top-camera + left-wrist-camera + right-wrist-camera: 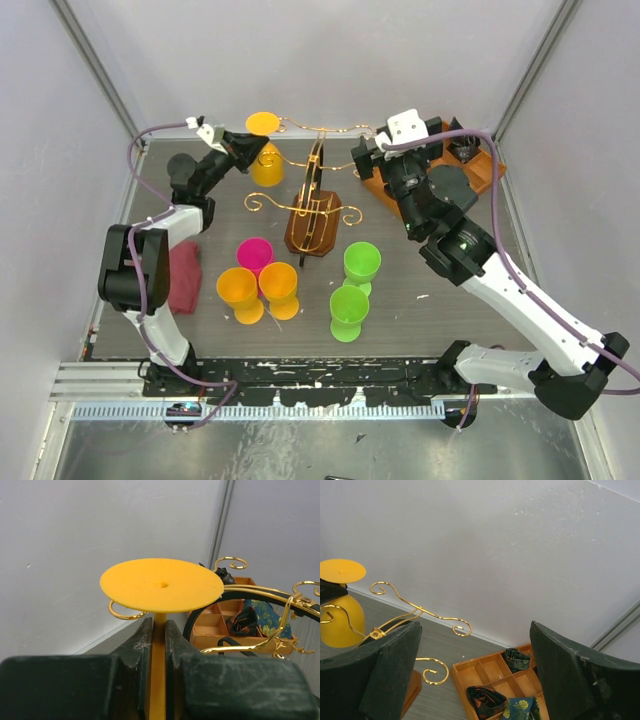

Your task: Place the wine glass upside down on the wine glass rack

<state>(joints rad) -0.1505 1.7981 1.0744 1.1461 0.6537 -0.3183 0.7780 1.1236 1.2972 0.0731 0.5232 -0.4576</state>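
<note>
A yellow wine glass (266,165) hangs upside down, foot (161,585) on top, at the back left end of the wine glass rack. My left gripper (243,148) is shut on its stem (159,650) just under the foot. A gold scroll (122,612) of the rack shows right below the foot; I cannot tell if they touch. The rack has a dark brown wooden base (312,218) and gold wire arms (260,592). My right gripper (366,160) is open and empty at the rack's back right arm (420,612). The glass also shows in the right wrist view (340,625).
On the table in front of the rack stand a pink glass (254,255), two orange glasses (238,292) (279,288) and two green glasses (361,264) (349,310). A red cloth (185,278) lies left. An orange compartment tray (490,670) with folded fabric sits back right.
</note>
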